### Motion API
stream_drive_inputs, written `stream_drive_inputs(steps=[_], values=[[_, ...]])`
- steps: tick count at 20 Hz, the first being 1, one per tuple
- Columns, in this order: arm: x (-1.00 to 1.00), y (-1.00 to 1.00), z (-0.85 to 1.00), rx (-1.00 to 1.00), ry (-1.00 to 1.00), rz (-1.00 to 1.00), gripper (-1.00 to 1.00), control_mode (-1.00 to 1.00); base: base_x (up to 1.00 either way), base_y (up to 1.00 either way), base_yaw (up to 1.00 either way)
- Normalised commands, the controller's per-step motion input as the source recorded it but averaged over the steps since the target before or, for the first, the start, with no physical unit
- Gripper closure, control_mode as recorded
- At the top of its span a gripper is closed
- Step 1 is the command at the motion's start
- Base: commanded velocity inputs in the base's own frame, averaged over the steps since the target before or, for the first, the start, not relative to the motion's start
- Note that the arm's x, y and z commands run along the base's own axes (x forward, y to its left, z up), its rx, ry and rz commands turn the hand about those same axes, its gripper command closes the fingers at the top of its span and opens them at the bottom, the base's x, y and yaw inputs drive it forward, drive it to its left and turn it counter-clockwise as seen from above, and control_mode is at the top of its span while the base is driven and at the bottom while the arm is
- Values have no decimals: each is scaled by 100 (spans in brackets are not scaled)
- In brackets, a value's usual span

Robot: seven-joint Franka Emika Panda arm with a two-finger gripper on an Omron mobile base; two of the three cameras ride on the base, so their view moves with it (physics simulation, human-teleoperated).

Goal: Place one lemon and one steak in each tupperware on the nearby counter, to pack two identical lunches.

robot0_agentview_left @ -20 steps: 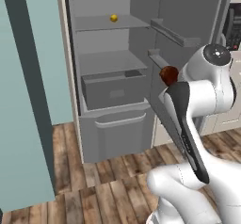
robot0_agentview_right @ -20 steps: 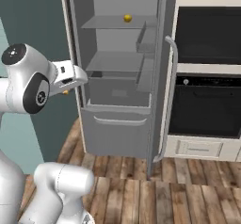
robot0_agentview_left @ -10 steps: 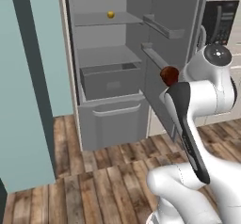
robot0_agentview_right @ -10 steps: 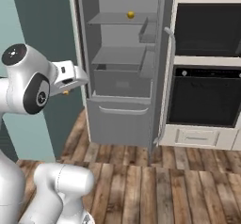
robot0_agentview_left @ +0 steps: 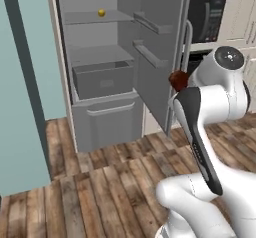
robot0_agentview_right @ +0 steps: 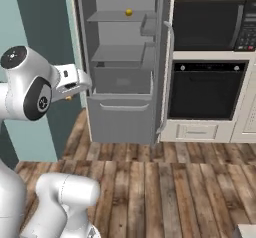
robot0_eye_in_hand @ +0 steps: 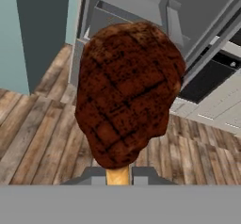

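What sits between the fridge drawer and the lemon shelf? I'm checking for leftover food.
In the left base view, one bare shelf lies between the drawer and the lemon.

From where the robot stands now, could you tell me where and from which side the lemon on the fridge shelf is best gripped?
Grip the lemon across its middle, coming straight in through the fridge's open front. It is small and roundish, sitting alone on the upper shelf, so a level approach probably suits. The gripper holds the steak, so that goes first.

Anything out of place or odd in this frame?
The fridge stands wide open with one lemon alone on its upper shelf. The gripper is shut on a dark steak. Nothing spilled or damaged.
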Motion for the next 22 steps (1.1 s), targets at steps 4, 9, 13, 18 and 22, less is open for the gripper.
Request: stream_drive_inputs(steps=[4,9,13,18,22], values=[[0,0,0,0,0,0,100,100,-54,2,-37],[0,0,0,0,0,0,100,100,-38,3,-44],[0,0,0,0,0,0,100,100,-5,9,-46],[0,0,0,0,0,0,100,100,0,11,-44],[0,0,0,0,0,0,100,100,0,21,-41]])
